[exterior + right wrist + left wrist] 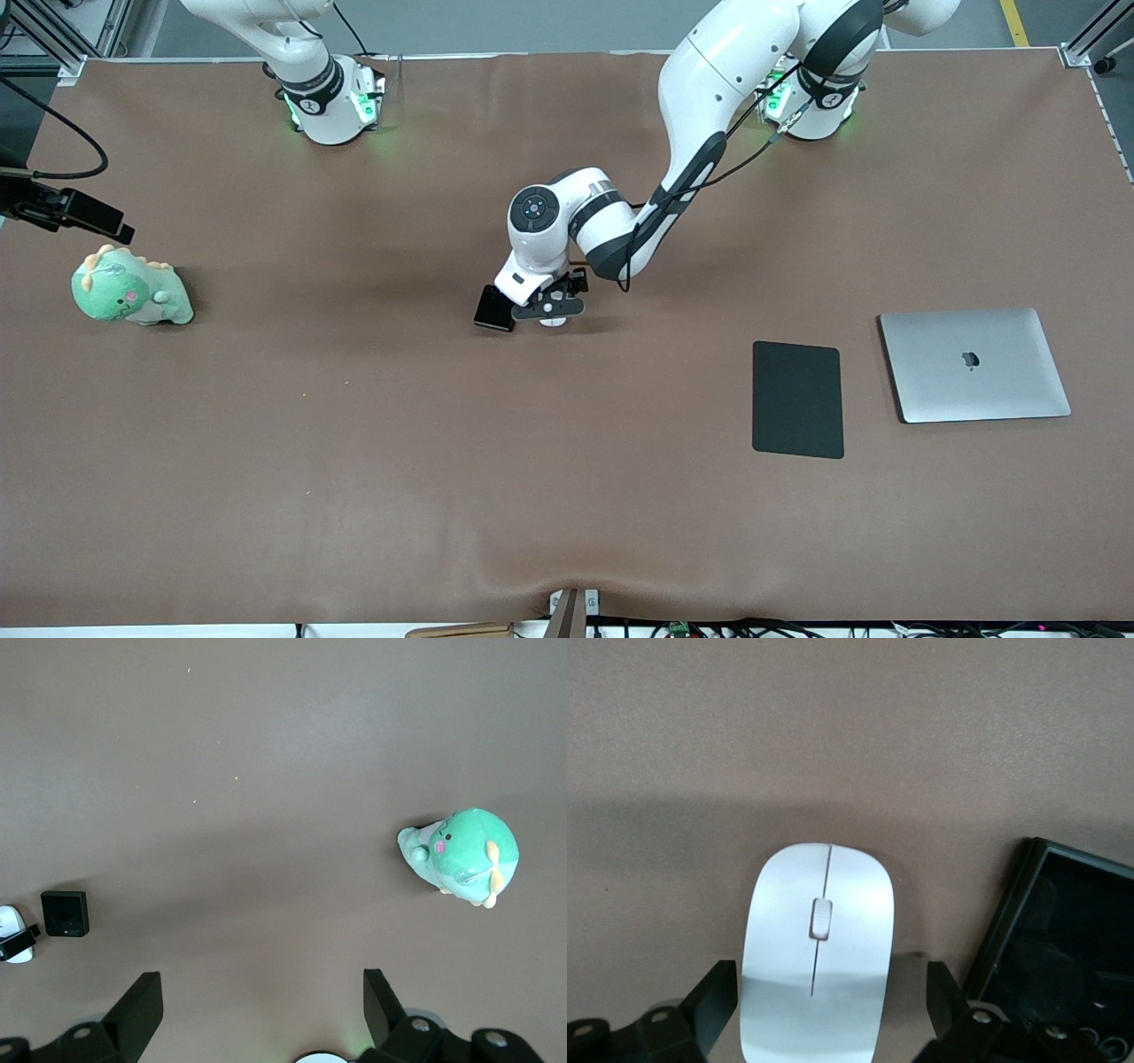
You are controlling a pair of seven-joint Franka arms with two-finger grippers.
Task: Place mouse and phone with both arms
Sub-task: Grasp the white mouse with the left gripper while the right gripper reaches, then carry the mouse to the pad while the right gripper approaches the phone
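Front view gives you the brown surface with both arms' bases along its farthest edge. Left arm reaches from its base down to mid-surface. Right arm waits, pulled up by its base, only partly in frame.

Laptop, silver, lid shut, lies flat toward the left arm's end. Pad, dark and matte, lies just beside the laptop on the side toward mid-surface, not touching it. Plush, green dinosaur, sits toward the right arm's end, well apart from everything else.

Left gripper is low over the mouse at mid-surface. Left wrist view shows you its jaws spread wide, one finger on each side of the mouse, gaps showing on both sides, nothing gripped. Mouse rests flat on the surface; in the front view you only get a sliver of white under the gripper.

Phone lies flat right beside the mouse, on the side toward the right arm's end; close, whether they touch you cannot tell.

Right gripper hangs high over bare surface between the plush and the phone. Right wrist view shows you its jaws wide apart and holding nothing.
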